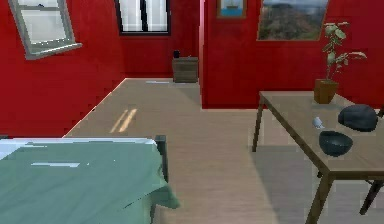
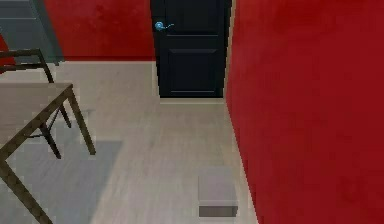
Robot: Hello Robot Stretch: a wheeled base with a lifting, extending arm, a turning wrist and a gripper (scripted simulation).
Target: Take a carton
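Table cut off at forward view's right edge, bearing potted plant, dark bowl, dark rounded lump (unidentifiable) and tiny pale thing, too small to name. Small grey box on floor at arm side view's bottom, just beside red wall; possibly carton, hard to confirm. Green bed cropped at forward view's bottom edge. State of gripper: cannot tell.

Base front toward the far dark window, arm-reach side toward the black door.
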